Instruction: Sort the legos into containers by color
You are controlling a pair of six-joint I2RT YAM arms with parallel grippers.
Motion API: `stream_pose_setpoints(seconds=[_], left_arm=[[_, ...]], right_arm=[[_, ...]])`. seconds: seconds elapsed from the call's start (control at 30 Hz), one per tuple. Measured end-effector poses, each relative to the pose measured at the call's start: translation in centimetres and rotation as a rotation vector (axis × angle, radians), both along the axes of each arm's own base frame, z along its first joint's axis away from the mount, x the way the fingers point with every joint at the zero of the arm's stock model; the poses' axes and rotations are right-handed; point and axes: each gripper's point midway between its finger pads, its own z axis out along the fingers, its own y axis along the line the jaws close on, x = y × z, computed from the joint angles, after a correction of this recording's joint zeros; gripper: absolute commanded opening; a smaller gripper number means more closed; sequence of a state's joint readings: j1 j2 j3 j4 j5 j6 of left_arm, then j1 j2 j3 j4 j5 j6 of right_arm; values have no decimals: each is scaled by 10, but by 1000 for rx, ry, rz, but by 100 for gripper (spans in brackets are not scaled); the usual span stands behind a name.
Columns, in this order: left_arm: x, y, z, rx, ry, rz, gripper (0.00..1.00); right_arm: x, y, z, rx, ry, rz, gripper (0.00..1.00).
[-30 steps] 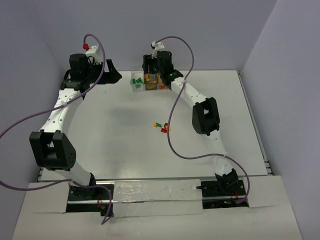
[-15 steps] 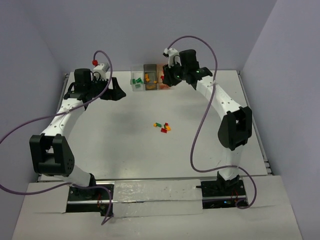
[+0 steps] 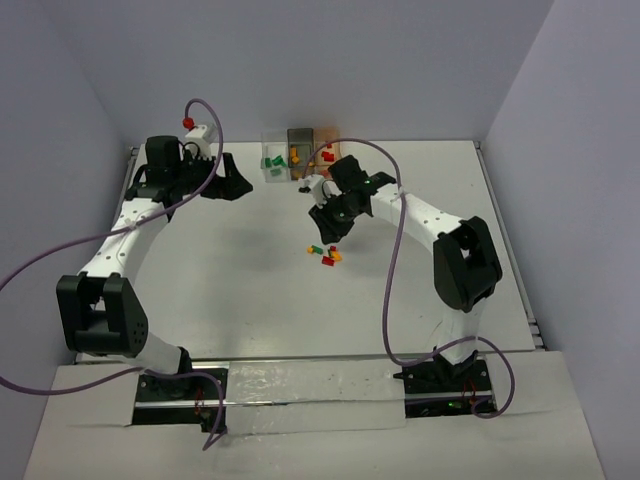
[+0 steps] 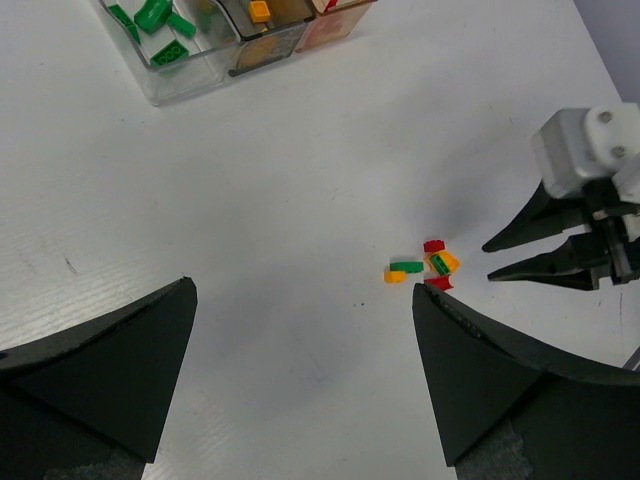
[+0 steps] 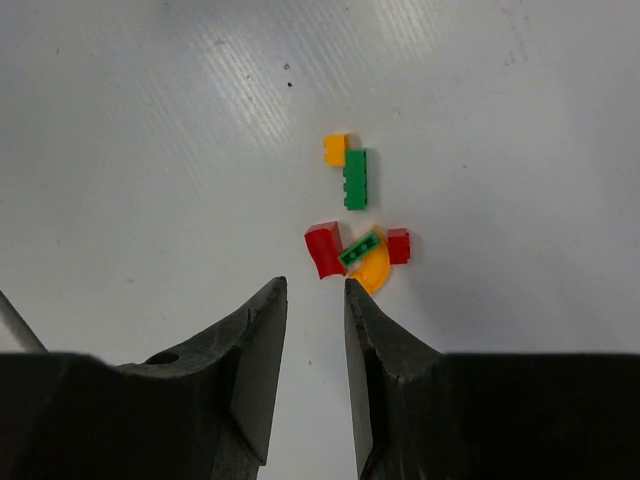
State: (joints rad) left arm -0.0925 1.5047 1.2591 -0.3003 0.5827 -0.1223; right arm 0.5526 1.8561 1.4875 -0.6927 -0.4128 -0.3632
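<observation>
Top external view: a white counter (image 3: 250, 300) between pale grey walls (image 3: 330, 60). Three containers (image 3: 300, 140) line its far edge, the orange-tinted one hard to make out. Six loose legos (image 5: 358, 252) cluster mid-counter. Left fingers (image 4: 100, 370) spread wide; right fingers (image 5: 250, 350), narrowly parted and empty, hover just beside the cluster.

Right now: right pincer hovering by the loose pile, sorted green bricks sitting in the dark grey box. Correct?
One slip: the green bricks are in the clear box, not the dark grey box, as the left wrist view shows. The right pincer is hovering by the loose pile, as you said.
</observation>
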Motion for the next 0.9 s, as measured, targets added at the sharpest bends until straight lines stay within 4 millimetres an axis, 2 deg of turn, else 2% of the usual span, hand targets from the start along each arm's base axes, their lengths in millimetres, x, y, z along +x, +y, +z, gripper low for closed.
stream_pose_setpoints(seconds=[0.2, 0.5, 0.67, 0.9], left_arm=[[-2, 0, 7, -2, -18, 0, 99], [-3, 0, 7, -1, -15, -1, 99], [-3, 0, 7, -2, -15, -2, 99], [-3, 0, 7, -2, -15, -2, 99]], right_arm=[[0, 8, -14, -25, 1, 4, 37], [-1, 10, -51, -90, 50, 7, 36], [-4, 13, -55, -99, 52, 15, 37], [3, 16, -61, -116, 36, 10, 40]])
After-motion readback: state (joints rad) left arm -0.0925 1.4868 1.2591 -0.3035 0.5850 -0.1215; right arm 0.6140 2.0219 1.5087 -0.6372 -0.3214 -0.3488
